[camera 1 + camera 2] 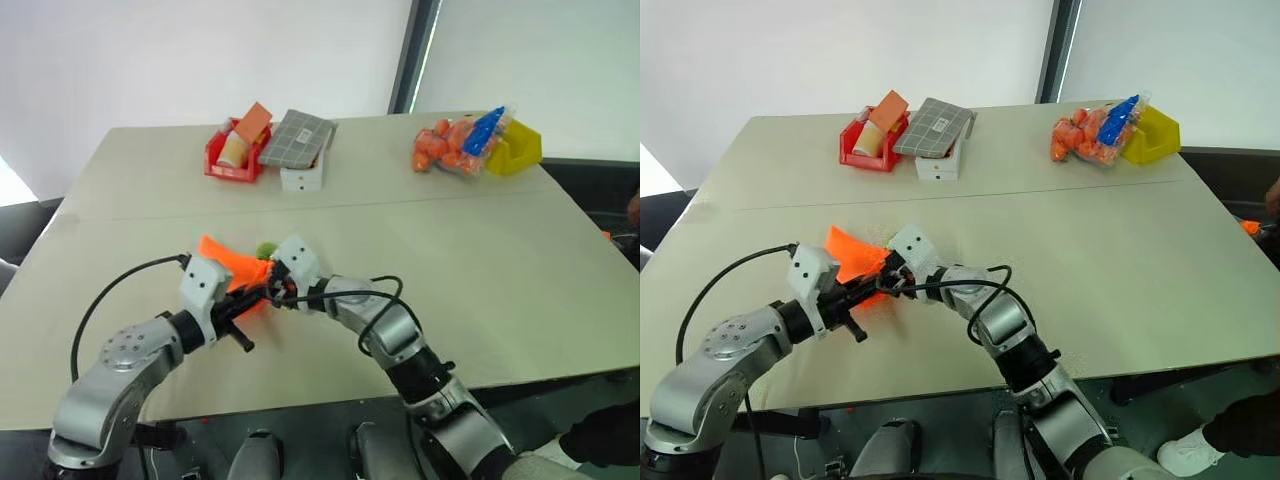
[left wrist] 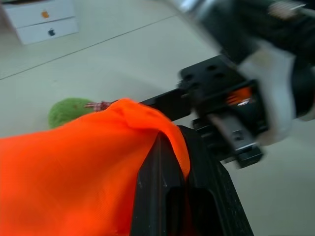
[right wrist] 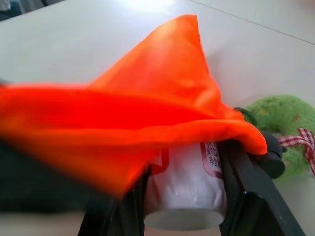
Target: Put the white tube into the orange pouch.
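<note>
Pale tabletop before a bright white wall

My beige tabletop (image 1: 480,270) has a thin seam running across it from side edge to side edge. Behind its far edge I see white wall panels (image 1: 200,50), lit bright and even, split by a dark upright post (image 1: 413,55) a little right of the middle. Dark floor (image 1: 600,200) shows past the right edge.

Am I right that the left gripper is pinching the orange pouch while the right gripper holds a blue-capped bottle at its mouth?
Not quite: the right gripper holds the white tube, not a blue-capped bottle, as the right wrist view shows. The left gripper is indeed pinching the orange pouch.
</note>
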You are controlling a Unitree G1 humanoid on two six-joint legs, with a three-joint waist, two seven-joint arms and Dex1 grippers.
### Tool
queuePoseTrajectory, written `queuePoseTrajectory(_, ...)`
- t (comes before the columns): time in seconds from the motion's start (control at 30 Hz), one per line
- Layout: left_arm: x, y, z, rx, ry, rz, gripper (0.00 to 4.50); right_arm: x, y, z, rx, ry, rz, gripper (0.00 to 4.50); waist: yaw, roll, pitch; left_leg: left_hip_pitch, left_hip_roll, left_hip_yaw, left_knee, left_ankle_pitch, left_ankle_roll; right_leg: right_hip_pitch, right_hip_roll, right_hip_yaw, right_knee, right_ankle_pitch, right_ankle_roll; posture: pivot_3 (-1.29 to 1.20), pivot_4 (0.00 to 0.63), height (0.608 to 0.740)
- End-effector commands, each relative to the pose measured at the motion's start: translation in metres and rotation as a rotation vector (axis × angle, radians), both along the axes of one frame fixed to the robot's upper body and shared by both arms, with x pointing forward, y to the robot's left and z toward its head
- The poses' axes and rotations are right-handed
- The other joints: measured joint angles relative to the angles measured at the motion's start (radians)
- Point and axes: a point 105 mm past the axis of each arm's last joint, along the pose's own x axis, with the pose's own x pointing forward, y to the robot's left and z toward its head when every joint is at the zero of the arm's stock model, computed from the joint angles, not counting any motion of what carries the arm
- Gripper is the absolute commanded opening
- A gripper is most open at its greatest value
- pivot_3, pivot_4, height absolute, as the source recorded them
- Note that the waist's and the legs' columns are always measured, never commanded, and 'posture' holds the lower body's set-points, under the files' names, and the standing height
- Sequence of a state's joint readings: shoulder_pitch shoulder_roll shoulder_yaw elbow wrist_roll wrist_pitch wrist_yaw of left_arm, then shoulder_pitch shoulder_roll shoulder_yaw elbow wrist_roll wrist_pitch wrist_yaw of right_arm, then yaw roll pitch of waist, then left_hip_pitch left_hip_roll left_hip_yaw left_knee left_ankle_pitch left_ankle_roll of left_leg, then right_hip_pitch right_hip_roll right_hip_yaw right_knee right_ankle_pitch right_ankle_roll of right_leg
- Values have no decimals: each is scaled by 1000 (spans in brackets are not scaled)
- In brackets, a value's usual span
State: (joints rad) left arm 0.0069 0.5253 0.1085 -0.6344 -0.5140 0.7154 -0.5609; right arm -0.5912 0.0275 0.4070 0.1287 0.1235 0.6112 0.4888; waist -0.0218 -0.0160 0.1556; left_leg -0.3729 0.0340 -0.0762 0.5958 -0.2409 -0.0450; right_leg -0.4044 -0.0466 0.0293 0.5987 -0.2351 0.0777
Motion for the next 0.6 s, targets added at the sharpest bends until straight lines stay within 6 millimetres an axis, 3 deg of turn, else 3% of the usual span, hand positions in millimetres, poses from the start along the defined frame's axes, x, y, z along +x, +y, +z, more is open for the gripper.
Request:
queuePoseTrajectory(0.03,-13,-12,11,-24,-30,-77,0,1,12,11,-2,-34,11,1307,-1,0,0,0,0,0,0,0,0,0,0,0,0,0,0,0,150,740)
queuePoseTrajectory(0.17,-15,-7,5,-13,-19,-61,0,-7,13,13,36,16,71,1307,-3,0,0,0,0,0,0,0,0,0,0,0,0,0,0,0,150,740)
queuePoseTrajectory(0.2,-15,-5,4,-11,-16,-56,0,-8,12,13,43,29,82,2206,-3,0,0,0,0,0,0,0,0,0,0,0,0,0,0,0,150,740)
queuePoseTrajectory(0.37,-16,8,-6,1,14,-19,0,-15,-7,21,47,6,112,4430,1,1,0,-1,0,0,0,0,0,-1,0,0,-1,0,0,0,150,740)
queuePoseTrajectory(0.6,-19,42,-20,46,68,43,0,-42,-47,33,73,25,229,4475,-4,1,1,-1,0,0,-1,0,0,-2,0,0,-1,-2,3,0,150,740)
